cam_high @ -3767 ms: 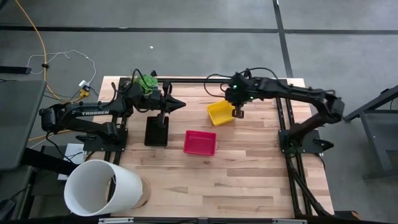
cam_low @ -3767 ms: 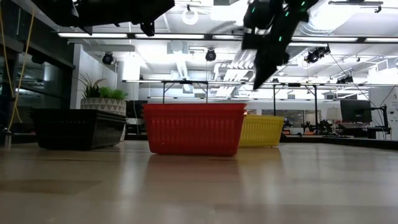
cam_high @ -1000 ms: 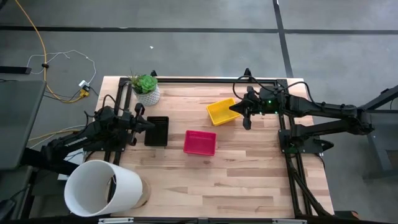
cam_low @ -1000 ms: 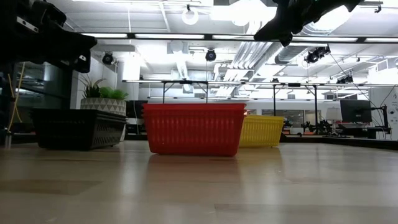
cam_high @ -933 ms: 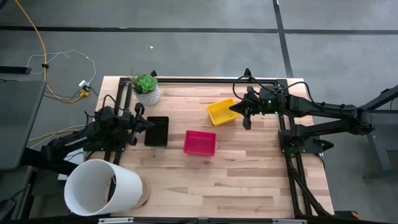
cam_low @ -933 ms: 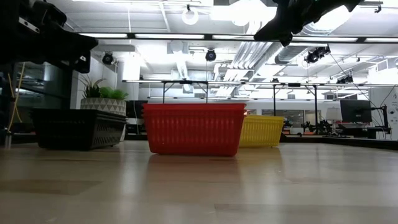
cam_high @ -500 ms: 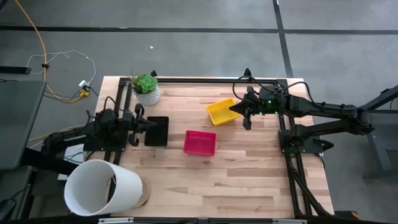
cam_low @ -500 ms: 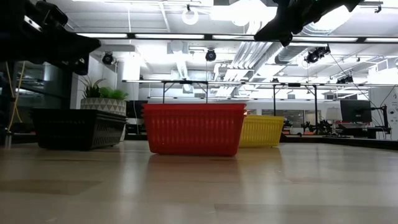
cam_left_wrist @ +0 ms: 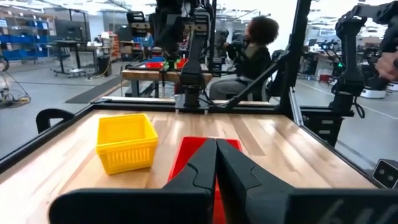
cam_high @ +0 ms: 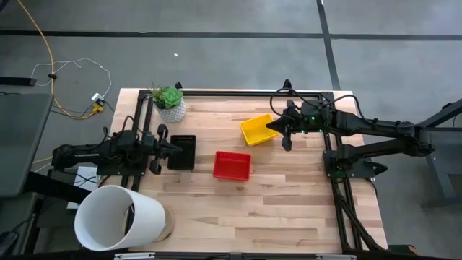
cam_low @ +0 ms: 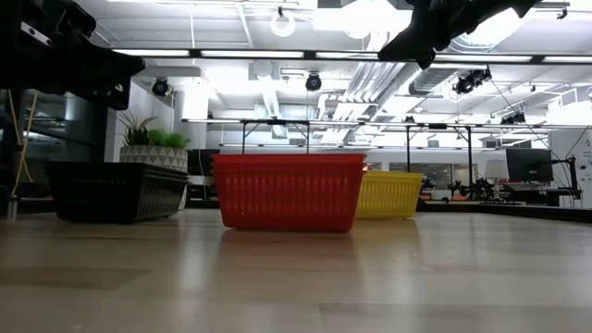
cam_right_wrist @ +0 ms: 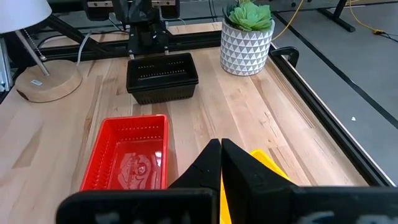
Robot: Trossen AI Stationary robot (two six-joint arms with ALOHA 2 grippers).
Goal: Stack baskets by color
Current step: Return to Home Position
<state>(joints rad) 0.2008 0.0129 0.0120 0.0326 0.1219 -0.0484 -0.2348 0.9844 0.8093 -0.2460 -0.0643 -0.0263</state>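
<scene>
Three baskets stand on their bases on the wooden table: a black basket [cam_high: 182, 152] at the left, a red basket [cam_high: 232, 165] in the middle and a yellow basket [cam_high: 255, 131] farther back. My left gripper [cam_high: 175, 149] is shut and points level, above the black basket's left end [cam_low: 116, 190]; its wrist view looks past the shut fingers [cam_left_wrist: 216, 152] at the red basket [cam_left_wrist: 186, 149] and the yellow basket [cam_left_wrist: 126, 142]. My right gripper [cam_high: 269, 127] is shut, high over the yellow basket's right edge [cam_right_wrist: 268, 167], slanting down.
A white pot with a green plant [cam_high: 170, 102] stands at the far left corner. A lamp with a large white shade stands at the near left corner. Black frame rails [cam_high: 238, 92] run along the table's far edge and sides. A person [cam_left_wrist: 249, 59] sits beyond the table.
My left arm has swung about its base toward the table's near edge. Its shut gripper, which slanted toward the far right, now points straight toward the right edge, still by the black basket. The baskets have stayed in place.
</scene>
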